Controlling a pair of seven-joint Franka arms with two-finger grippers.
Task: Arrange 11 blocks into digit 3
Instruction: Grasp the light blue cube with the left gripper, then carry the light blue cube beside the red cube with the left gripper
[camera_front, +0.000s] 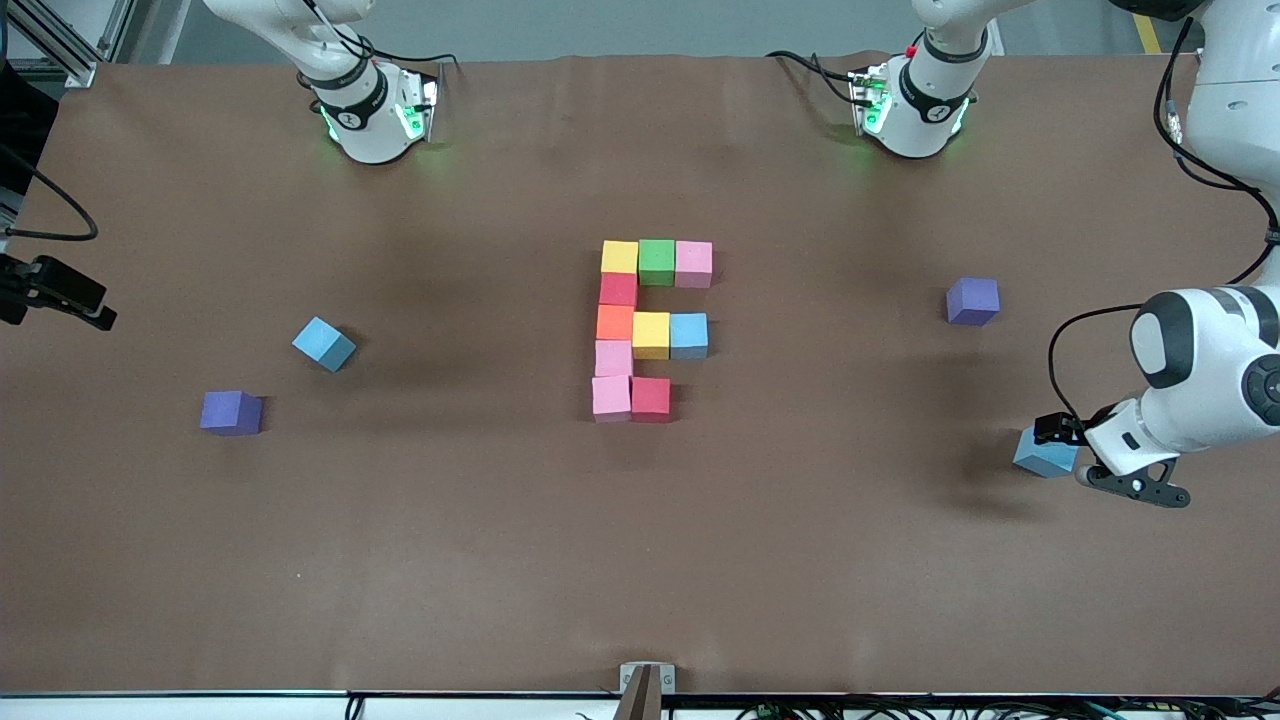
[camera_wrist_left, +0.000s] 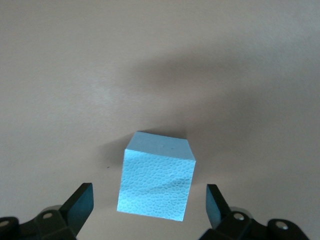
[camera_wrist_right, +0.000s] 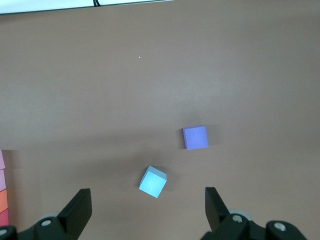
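While the left pincer (camera_wrist_left: 148, 200) hovers spread at the left arm's end of the desk (camera_front: 800, 560), a light blue cube (camera_wrist_left: 156, 182) sits between its fingers, seemingly untouched. Right pincer (camera_wrist_right: 145, 207) waits spread above another light blue cube (camera_wrist_right: 153, 182).

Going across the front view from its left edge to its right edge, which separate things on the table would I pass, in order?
purple cube → loose light blue cube → the unfinished figure of ten cubes → second purple cube → light blue cube under the open left gripper.
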